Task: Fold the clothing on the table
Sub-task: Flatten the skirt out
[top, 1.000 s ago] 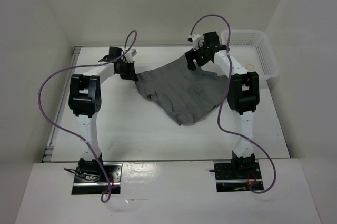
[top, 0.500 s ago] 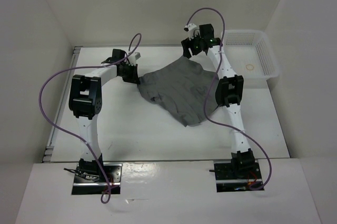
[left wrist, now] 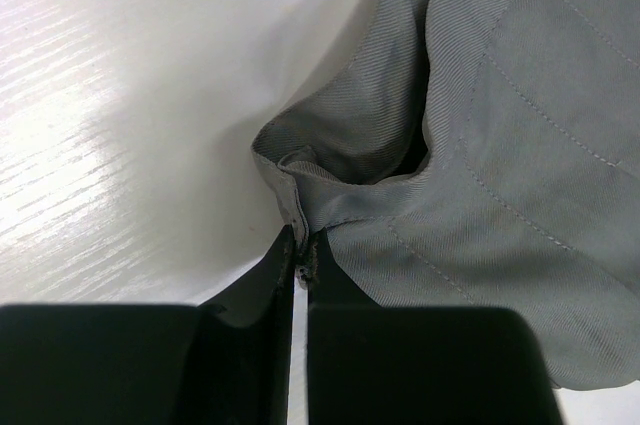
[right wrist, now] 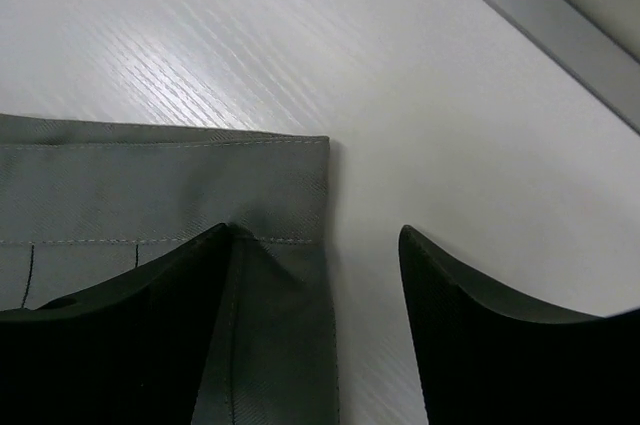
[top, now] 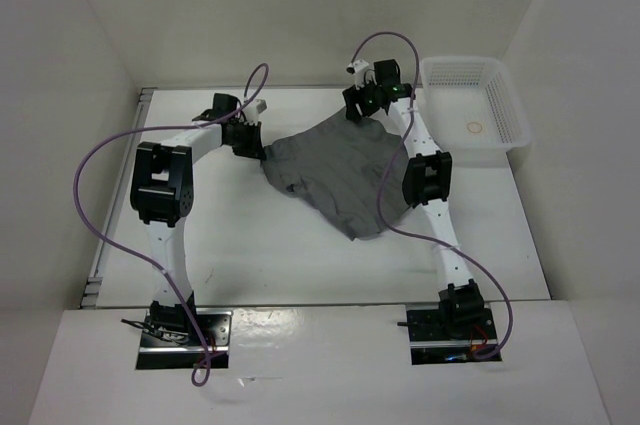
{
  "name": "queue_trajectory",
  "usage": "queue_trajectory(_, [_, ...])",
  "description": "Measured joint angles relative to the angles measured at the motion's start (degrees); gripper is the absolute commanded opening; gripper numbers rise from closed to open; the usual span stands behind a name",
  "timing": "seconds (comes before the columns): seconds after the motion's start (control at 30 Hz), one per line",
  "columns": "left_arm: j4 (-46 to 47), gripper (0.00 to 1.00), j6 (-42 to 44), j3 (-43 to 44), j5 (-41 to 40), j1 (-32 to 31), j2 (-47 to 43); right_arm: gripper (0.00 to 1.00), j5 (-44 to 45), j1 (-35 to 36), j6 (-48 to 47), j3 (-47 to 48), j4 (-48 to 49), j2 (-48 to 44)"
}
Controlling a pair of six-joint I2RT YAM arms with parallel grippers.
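Skirt (top: pixel 340 170), one piece, grey and pleated, lies rumpled on the table (top: pixel 250 245) between the two pincers, not yet folded. Left pincer (left wrist: pixel 300 250) is clamped shut on a bunched bit of the edge right at its tips, cloth fanning away ahead of it; judged an anchor so the garment can be drawn taut. Right pincer (right wrist: pixel 315 237) stands wide over the far corner: one jaw rests on the stitched band, the other over bare table just beside the cloth edge, nothing gripped. Judged a set-up to nip that corner, giving two held points for spreading. One white mesh basket (top: pixel 480 110) sits apart, on the right pincer's outer side.
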Motion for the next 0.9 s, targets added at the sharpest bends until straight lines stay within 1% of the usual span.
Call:
queue_trajectory(0.13, [0.24, 0.0, 0.0, -0.72, -0.02, -0.02, -0.44, 0.68, 0.28, 0.07, 0.2, 3.32, -0.52, 2.14])
queue_trajectory(0.23, [0.48, 0.0, 0.0, -1.16, 0.07, 0.0, -0.63, 0.67, 1.18, 0.22, 0.17, 4.42, -0.66, 2.43])
queue_trajectory(0.6, [0.63, 0.0, 0.02, -1.25, 0.35, 0.0, -0.63, 0.66, 4.39, 1.42, -0.35, 7.04, -1.27, 3.61])
queue_trajectory(0.67, [0.83, 0.0, 0.0, -1.44, 0.5, 0.0, -0.63, 0.6, 4.83, 1.95, -0.66, 7.34, -1.81, 3.65])
queue_trajectory(0.73, [1.01, 0.0, 0.02, -1.55, 0.61, 0.0, -0.63, 0.57, 5.49, 2.58, -1.11, 7.87, -2.32, 3.74])
queue_trajectory(0.8, [1.38, 0.0, 0.0, -1.86, 0.85, 0.0, -0.72, 0.45, 6.14, 3.32, -1.53, 8.37, -2.56, 3.82])
queue_trajectory(0.83, [1.4, 0.0, 0.02, -1.92, 0.94, 0.0, -0.76, 0.37, 6.36, 3.72, -1.75, 8.48, -2.64, 3.85])
queue_trajectory(0.87, [1.49, 0.0, 0.02, -1.97, 1.01, 0.0, -0.76, 0.19, 6.58, 4.13, -2.01, 8.55, -2.75, 3.85])
queue_trajectory(0.9, [1.53, 0.0, 0.0, -2.03, 1.09, 0.0, -0.79, 0.11, 6.91, 4.46, -2.43, 8.59, -2.86, 3.89])
